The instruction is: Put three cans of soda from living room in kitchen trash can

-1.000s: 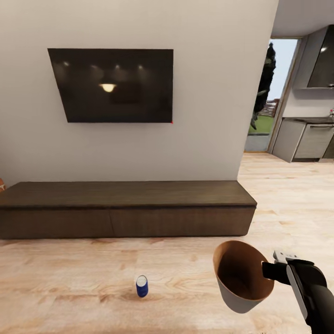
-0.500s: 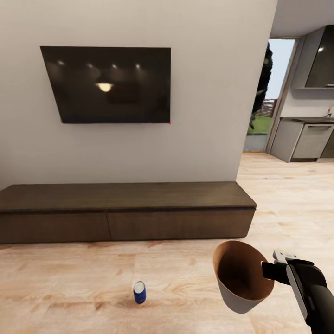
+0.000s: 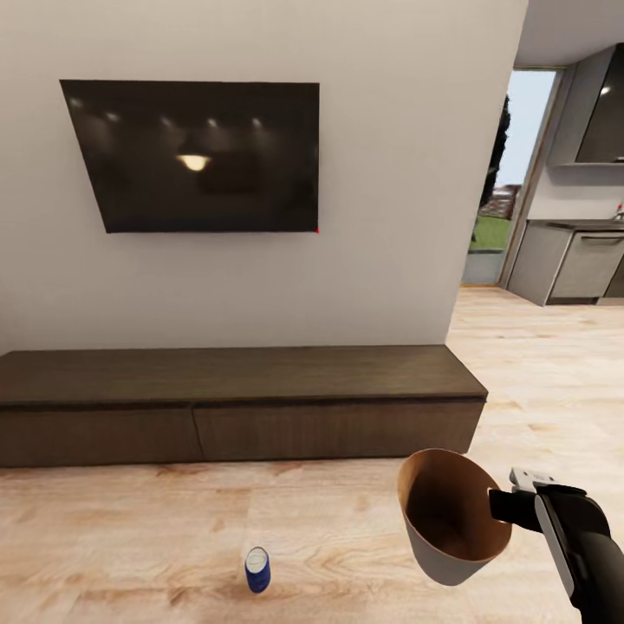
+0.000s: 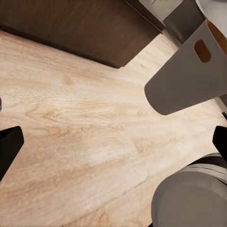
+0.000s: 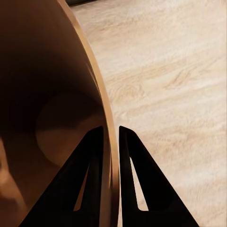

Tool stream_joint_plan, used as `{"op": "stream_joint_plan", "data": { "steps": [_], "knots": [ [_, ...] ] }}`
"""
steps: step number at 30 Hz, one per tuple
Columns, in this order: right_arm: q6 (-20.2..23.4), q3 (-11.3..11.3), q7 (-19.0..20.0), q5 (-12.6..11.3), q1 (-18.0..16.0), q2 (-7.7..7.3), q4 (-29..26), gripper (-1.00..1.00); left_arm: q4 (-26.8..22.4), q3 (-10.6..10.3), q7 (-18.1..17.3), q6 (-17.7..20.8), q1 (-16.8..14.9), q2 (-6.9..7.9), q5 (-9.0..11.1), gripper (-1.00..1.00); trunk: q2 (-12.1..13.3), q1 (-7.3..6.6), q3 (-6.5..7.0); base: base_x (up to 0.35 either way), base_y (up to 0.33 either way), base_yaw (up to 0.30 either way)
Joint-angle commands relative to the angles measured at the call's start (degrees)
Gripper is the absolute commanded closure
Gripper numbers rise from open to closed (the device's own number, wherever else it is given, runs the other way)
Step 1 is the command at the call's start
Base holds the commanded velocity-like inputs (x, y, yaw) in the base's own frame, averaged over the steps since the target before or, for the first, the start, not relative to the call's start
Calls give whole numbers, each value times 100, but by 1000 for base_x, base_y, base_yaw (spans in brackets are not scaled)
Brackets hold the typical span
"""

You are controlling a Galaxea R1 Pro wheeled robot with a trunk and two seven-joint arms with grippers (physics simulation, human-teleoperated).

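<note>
the right gripper carries the tash can at about 4 o'clock in the head view, tilted so its brown inside faces the camera. in the right wrist view the jaws are clenched on the bin's rim, one finger inside the wall and one outside. the left gripper looks released: its dark fingertips stand wide apart over bare wood floor, with nothing between them.

one can of soda, blue with a white band and grey top, stands upright on the floor at about 6 o'clock, in front of the long dark cabinet under the wall tv.

the soda can will likely be light, rigid and smooth, so easy to tip or let slip; a hold across its middle, squarely around the round body, seems safest. the bin looks light and stiff, though a rim pinch lets it swing.

no brand or writing can be read on the soda can or bin.
</note>
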Motion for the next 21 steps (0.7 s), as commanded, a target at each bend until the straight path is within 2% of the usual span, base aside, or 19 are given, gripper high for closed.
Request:
{"op": "stream_joint_plan", "data": {
  "steps": [1, 8, 10, 11, 12, 13, 14, 15, 17, 18, 19, 20, 21],
  "knots": [
    [5, -2, 36, -79, -2, 0, -1, 100, 0, 0, 0, -2, 0, 0, 0, -100, 0, 0, 1, 101, 0, 0],
    [5, -8, 38, -79, -2, 0, -1, 100, 0, 8, 0, -7, 0, 0, 0, -100, 0, 0, 1, 22, 0, 0],
    [5, -2, 38, -79, -2, 0, -1, 100, -15, 5, 79, -4, 0, -3, 4, -100, 0, 0, 1, 0, 0, 0],
    [5, -1, 38, -79, -2, 0, -1, 100, -53, 26, 270, 1, 0, -5, 11, -100, 0, 0, 1, 0, 0, 0],
    [5, -1, 38, -79, -2, 7, -1, 100, -1024, 60, 2865, 29, -2, -339, 41, -100, 0, 0, 1, 0, 0, 0],
    [5, -1, 38, -79, -2, 8, -1, 100, -1331, 19, 3491, 35, -1, -570, 34, -100, 0, 0, 1, 0, 0, 0],
    [5, -1, 38, -79, -2, 8, -1, 100, -1465, -24, 3784, 37, -1, -686, 29, -100, 0, 0, 1, 0, 0, 0],
    [5, -1, 38, -79, -2, 8, -1, 100, -1659, -171, 4353, 40, -12, -894, 2, -100, 0, 0, 1, 0, 0, 0],
    [5, -1, 38, -79, -2, 9, 1, 100, -1735, -407, 4938, 45, -88, -1037, -68, -100, 0, 0, 1, 0, 0, 0],
    [5, -1, 38, -79, -2, 9, 7, 100, -1680, -654, 5508, 49, -233, -1132, -158, -100, 0, 0, 1, 0, 0, 0],
    [5, 0, 38, -79, -2, 9, 16, 100, -1594, -761, 5777, 50, -333, -1166, -201, -100, 0, 0, 1, 0, 0, 0],
    [5, 0, 37, -75, -2, 9, 43, 100, -1304, -919, 6246, 51, -580, -1214, -261, -100, 0, 0, 1, 0, 0, 0],
    [5, 0, 35, -74, -2, 9, 57, 100, -1102, -976, 6433, 52, -724, -1232, -283, -100, 0, 0, 1, 0, 0, 0]
  ]
}}
